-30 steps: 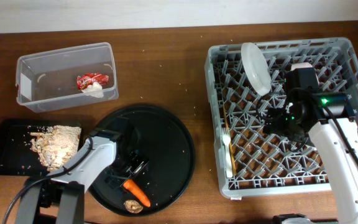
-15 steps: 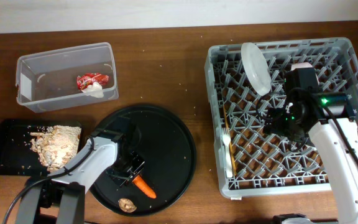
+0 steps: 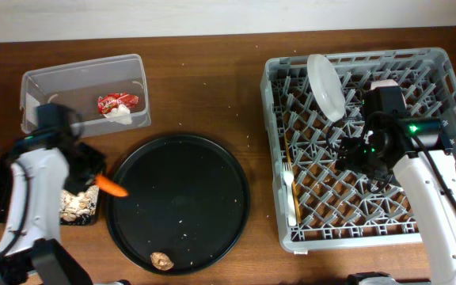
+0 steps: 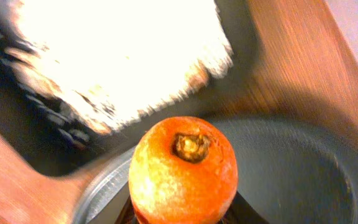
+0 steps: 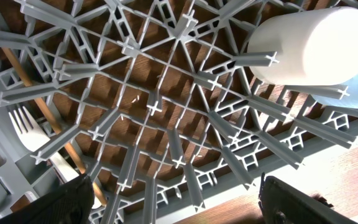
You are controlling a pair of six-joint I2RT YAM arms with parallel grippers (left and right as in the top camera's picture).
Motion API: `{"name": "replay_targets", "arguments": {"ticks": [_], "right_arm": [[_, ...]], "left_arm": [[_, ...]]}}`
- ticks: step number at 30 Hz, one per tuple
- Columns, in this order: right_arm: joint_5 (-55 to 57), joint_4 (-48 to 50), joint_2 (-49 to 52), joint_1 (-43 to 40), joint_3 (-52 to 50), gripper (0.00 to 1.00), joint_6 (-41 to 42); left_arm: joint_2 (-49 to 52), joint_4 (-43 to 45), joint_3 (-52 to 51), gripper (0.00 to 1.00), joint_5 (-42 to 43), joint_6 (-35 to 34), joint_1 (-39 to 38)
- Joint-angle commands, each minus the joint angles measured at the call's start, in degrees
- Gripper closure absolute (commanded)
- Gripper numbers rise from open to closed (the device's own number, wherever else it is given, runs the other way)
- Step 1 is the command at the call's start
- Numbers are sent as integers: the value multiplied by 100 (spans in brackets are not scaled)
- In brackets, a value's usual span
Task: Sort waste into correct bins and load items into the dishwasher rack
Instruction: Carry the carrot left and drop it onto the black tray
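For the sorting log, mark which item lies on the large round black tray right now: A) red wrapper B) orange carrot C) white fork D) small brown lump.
D: the small brown lump lies near the front rim of the round black tray, while the orange carrot is held in the left gripper.

White-shelled left arm (image 3: 28,186) and right arm (image 3: 442,198), black joints, dark fingers (image 5: 64,200), green light (image 3: 412,128) on the right wrist.

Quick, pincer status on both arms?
Left pincer: shut on the orange carrot.
Right pincer: open, empty, over the dishwasher rack.
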Motion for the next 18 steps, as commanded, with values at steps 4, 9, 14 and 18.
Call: {"name": "replay_targets", "arguments": {"ticks": [4, 9, 14, 18], "right_arm": [[76, 52, 22, -48, -190, 13, -55], [76, 72, 22, -48, -190, 13, -55], [76, 70, 22, -48, -190, 13, -55], [76, 68, 22, -48, -190, 13, -57]], "left_arm": [[-107, 551, 83, 75, -566, 173, 1742], [31, 793, 13, 75, -866, 170, 1965], [581, 804, 13, 75, -903, 173, 1965], [861, 765, 13, 71, -907, 173, 1965]]}}
